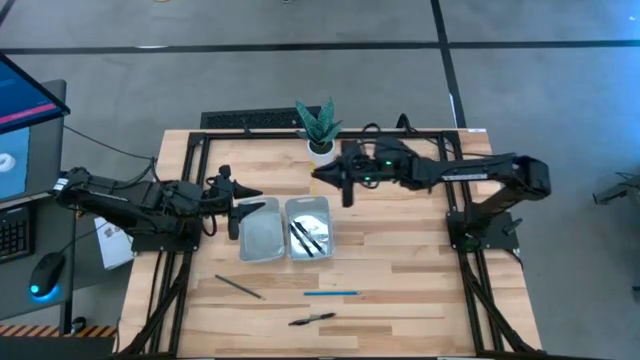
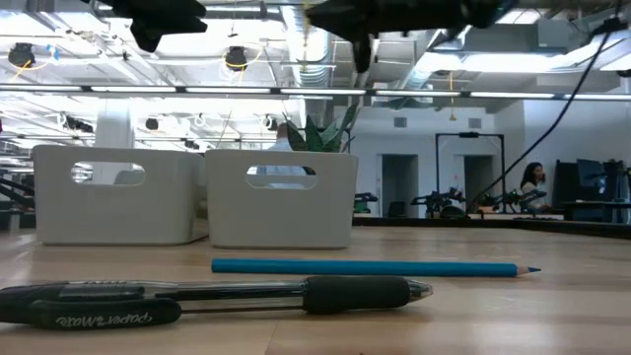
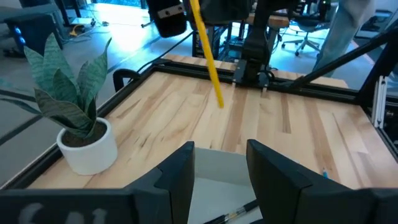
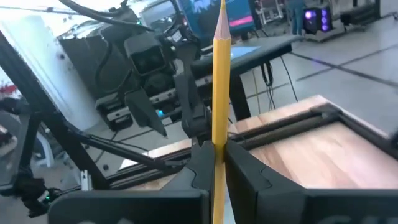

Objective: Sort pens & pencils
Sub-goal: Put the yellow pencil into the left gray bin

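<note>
My right gripper point(image 4: 217, 146) is shut on the yellow pencil point(image 4: 221, 74). It hangs in the air over the table's far middle point(image 1: 345, 182), near the potted plant. My left gripper point(image 3: 221, 155) is open and empty, above the left tray point(image 1: 260, 235). Two black pens point(image 1: 308, 236) lie in the right tray point(image 1: 322, 210). On the near part of the table lie the dark grey pencil point(image 1: 238, 287), the blue pencil point(image 1: 331, 293) and a third black pen point(image 1: 312, 319). In the low view the blue pencil point(image 2: 365, 266) and that pen point(image 2: 227, 294) lie flat in front of both trays. My right gripper pinches the yellow pencil between its two fingers, on the shaft point(image 4: 219, 140). The pencil runs along the fingers and sticks out well past their ends. It is lifted clear of the table. In the left wrist view it slants down, its free end point(image 3: 218, 102) in the air.
A potted plant point(image 1: 320, 128) stands at the far edge, close to my right gripper. The two white trays sit side by side mid-table. Bare wood lies right of the trays and along the near edge. A monitor, keyboard and mouse sit beyond the table's left side.
</note>
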Controlling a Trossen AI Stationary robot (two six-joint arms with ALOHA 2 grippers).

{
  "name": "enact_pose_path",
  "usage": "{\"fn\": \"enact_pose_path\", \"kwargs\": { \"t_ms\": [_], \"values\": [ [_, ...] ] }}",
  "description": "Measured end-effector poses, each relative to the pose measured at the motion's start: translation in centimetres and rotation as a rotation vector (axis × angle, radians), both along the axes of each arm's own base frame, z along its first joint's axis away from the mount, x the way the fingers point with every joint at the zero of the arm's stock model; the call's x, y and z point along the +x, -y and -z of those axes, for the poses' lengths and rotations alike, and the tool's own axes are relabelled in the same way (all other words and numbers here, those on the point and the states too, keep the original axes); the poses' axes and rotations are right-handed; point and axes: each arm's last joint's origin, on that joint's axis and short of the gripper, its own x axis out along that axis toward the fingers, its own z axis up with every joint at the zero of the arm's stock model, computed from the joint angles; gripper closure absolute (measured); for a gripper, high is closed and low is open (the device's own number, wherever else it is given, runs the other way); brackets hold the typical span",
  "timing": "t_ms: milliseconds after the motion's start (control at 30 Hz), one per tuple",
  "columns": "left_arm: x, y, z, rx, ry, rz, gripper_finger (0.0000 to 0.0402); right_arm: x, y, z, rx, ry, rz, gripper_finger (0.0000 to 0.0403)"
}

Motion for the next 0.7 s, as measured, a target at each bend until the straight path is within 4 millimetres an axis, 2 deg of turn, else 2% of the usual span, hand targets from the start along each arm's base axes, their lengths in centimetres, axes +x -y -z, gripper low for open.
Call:
{"fn": "enact_pose_path", "kwargs": {
  "t_ms": [367, 700],
  "values": [
    [0.0, 0.0, -0.1, -0.050, 0.027, -0.017, 0.0265, 6.2, -1.1, -2.7, -0.177, 0.095, -0.058, 0.0353],
    [0.1, 0.0, -0.5, -0.047, 0.065, -0.009, 0.0265, 9.9, -1.7, -2.6, -0.184, 0.114, -0.086, 0.0353]
  ]
}}
